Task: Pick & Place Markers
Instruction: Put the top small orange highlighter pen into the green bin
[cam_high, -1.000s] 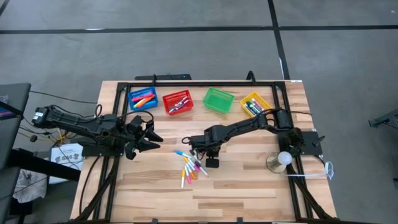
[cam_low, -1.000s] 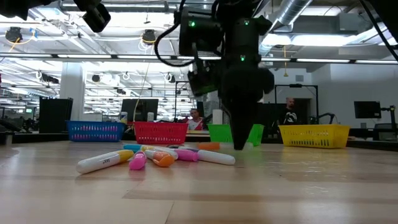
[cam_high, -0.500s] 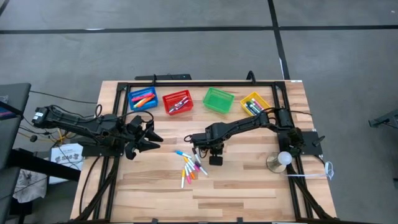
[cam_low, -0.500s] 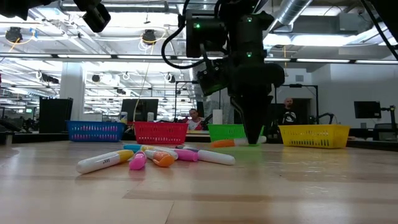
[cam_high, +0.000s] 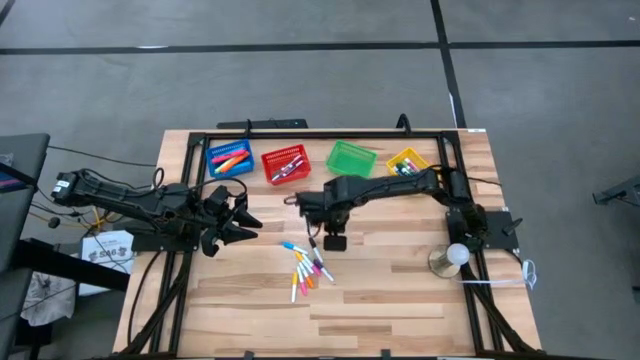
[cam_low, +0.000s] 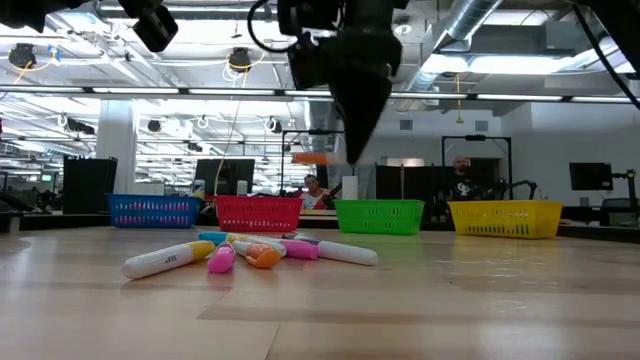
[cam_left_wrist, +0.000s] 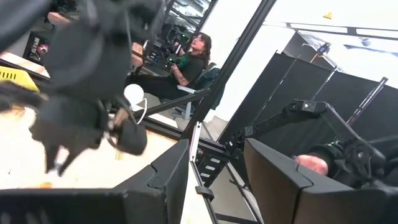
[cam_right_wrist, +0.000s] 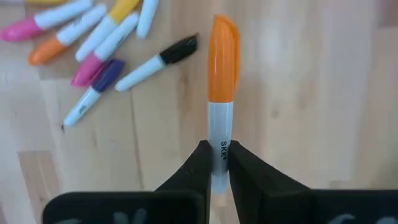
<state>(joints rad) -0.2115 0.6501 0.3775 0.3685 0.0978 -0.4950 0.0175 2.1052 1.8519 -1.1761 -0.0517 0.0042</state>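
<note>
My right gripper (cam_right_wrist: 219, 160) hangs above the table's middle (cam_high: 304, 200), shut on a white marker with an orange cap (cam_right_wrist: 223, 56). In the low view that marker (cam_low: 311, 157) floats level, well above the wood. A loose pile of markers (cam_high: 307, 268) (cam_low: 250, 252) (cam_right_wrist: 93, 43) lies flat on the table, nearer and to the left of it. My left gripper (cam_high: 251, 225) (cam_left_wrist: 217, 180) waits at the table's left, pointing level toward the right. It is open with nothing between its fingers. My right gripper pinches the marker's white barrel (cam_right_wrist: 219, 134) between its two fingers, near the end away from the cap. The fingers come from above, pointing down, and lie across the marker. The marker sits level, lifted clear of the table, with its cap toward the table's left.
Along the far edge stand a blue basket (cam_high: 229, 158), a red one (cam_high: 286, 164), a green one (cam_high: 351, 161) and a yellow one (cam_high: 410, 163). Three of them hold markers. A small lamp (cam_high: 455, 256) stands at the right. Bare wood lies toward the near edge.
My right gripper has taken the orange-capped marker off the table beside the pile. It has risen with it and drifted toward the far edge and the left. The marker has stayed level and is now lifted clear.
</note>
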